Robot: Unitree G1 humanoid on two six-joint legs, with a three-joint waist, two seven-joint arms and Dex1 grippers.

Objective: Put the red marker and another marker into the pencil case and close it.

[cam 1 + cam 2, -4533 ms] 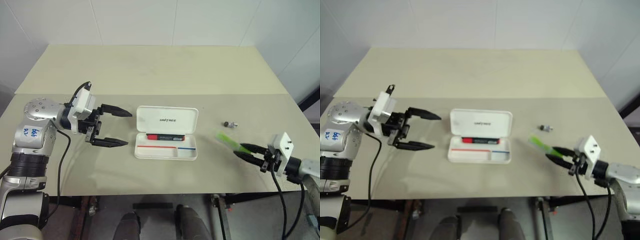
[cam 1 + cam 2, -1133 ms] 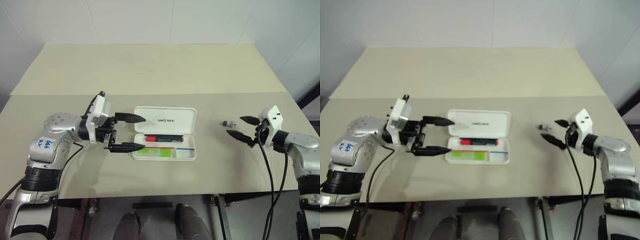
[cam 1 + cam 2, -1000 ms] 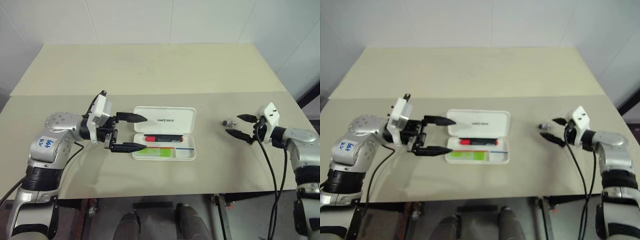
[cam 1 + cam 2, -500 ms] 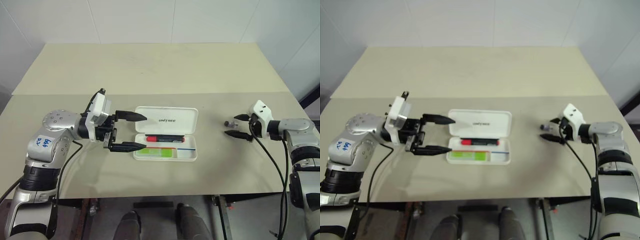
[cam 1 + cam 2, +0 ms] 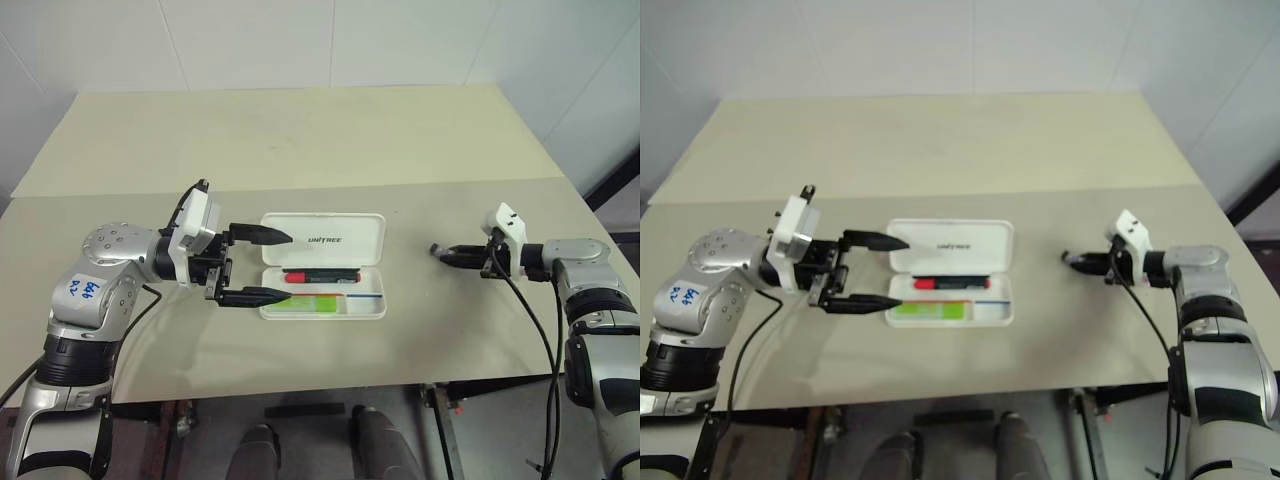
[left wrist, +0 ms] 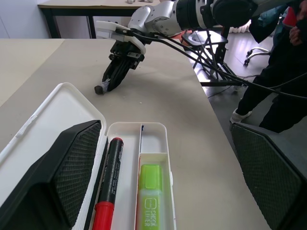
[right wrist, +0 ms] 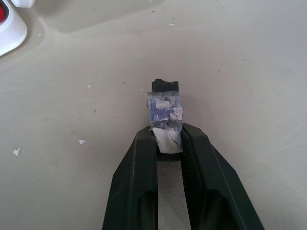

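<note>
Right now the pencil case (image 5: 322,265) lies open near the middle of the tabletop (image 5: 300,140), its lid folded back toward twelve o'clock and its tray toward six. Inside the tray, the red marker (image 5: 320,274) rests lengthwise in the compartment next to the hinge, and the neon green highlighter (image 5: 312,302) lies parallel in the compartment nearer the front edge. At nine o'clock of the case, the left gripper (image 5: 268,265) hovers with its two black fingers spread wide, one tip over the lid's left end and the other at the tray's left end. Well apart at three o'clock of the case, the right gripper (image 5: 447,255) is pressed together, pinching a small cap-like piece (image 7: 164,115), white with a blue-speckled band and a black end, which sticks out past the fingertips just above the tabletop.
</note>
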